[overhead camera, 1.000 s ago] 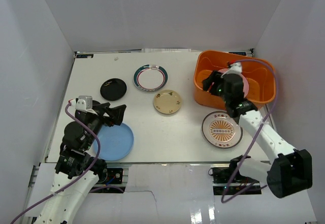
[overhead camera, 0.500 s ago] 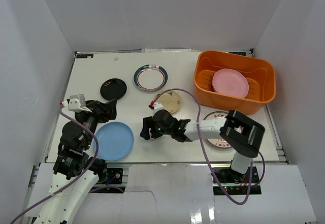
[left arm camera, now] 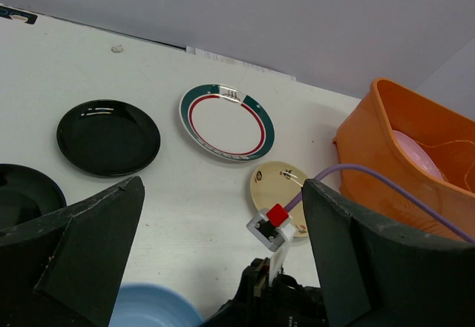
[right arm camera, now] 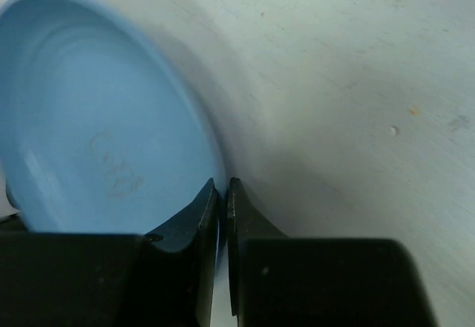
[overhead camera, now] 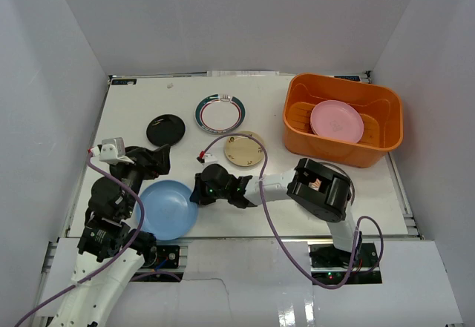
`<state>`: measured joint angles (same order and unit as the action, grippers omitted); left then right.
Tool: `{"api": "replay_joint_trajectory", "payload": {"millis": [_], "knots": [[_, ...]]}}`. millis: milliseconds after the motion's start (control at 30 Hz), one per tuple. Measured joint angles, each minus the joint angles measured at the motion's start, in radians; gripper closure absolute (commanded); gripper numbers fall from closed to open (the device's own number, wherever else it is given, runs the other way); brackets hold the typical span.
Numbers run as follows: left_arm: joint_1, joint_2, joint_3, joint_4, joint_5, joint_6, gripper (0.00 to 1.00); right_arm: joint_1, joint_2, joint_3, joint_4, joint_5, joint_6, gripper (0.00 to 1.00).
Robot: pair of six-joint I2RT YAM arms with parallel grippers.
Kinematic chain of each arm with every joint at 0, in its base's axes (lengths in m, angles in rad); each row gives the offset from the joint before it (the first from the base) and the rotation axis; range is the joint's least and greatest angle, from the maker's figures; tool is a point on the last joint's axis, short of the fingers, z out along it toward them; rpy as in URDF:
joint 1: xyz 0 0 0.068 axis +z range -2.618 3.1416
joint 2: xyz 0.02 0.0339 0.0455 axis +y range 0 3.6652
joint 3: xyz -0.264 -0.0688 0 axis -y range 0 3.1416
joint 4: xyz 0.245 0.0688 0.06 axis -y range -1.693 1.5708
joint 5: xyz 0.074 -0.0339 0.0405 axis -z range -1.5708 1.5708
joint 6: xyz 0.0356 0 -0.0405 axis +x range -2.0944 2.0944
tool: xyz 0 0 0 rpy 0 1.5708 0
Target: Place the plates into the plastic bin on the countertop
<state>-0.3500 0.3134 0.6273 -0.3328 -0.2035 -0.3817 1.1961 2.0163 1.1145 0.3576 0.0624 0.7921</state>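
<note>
On the white countertop (overhead camera: 267, 93) near its front left lies a light blue plate (overhead camera: 165, 210), its right edge tipped up. My right gripper (overhead camera: 199, 193) reaches across and is shut on that rim (right arm camera: 221, 190), the blue plate (right arm camera: 96, 141) filling the left half of its wrist view. My left gripper (overhead camera: 163, 159) hovers open just behind the plate, holding nothing (left arm camera: 223, 260). The orange plastic bin (overhead camera: 297, 130) at the back right holds a pink plate (overhead camera: 336, 119). Black (overhead camera: 165, 129), green-red rimmed (overhead camera: 220, 113) and cream (overhead camera: 244, 149) plates lie on the table.
White walls close in the table on three sides. The right arm's forearm and purple cable (overhead camera: 260, 145) stretch across the front middle, over the cream plate's edge. The left wrist view shows the black plate (left arm camera: 108, 137), rimmed plate (left arm camera: 226, 121) and bin (left arm camera: 371, 141).
My right arm left the bin, where the pink plate now lies, swung left across the table, and shut on the blue plate's rim, tipping it up. The left gripper pulled back slightly.
</note>
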Motion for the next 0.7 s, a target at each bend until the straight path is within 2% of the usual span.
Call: {"api": "replay_joint_trajectory", "payload": {"millis": [100,167,267,333,400,533,600,700], "knots": [[-0.001,0.0,0.0,0.0,-0.007,0.0,0.02,0.0,-0.058,-0.049,-0.018,0.049,-0.007,0.92],[-0.001,-0.001,0.0,0.0,-0.01,0.0,0.02,-0.003,-0.151,-0.112,-0.06,0.088,-0.034,0.92],[-0.001,-0.009,0.0,0.0,-0.012,0.0,0.02,-0.041,-0.362,-0.193,-0.149,0.153,-0.093,0.92],[-0.001,-0.017,0.0,0.0,-0.014,0.0,0.02,-0.108,-0.503,-0.218,-0.187,0.182,-0.126,0.92],[-0.001,-0.026,0.0,0.0,-0.013,0.0,0.02,-0.227,-0.65,-0.232,-0.215,0.199,-0.162,0.92],[-0.001,-0.03,0.0,0.003,0.004,0.0,0.02,-0.575,-0.872,-0.224,-0.241,0.262,-0.243,0.92],[-0.002,-0.029,0.0,0.004,0.01,0.0,0.02,-0.781,-0.91,-0.207,-0.259,0.265,-0.27,0.92],[-0.004,-0.029,-0.002,0.005,0.02,0.0,0.02,-1.022,-0.9,-0.199,-0.289,0.265,-0.285,0.92]]}}
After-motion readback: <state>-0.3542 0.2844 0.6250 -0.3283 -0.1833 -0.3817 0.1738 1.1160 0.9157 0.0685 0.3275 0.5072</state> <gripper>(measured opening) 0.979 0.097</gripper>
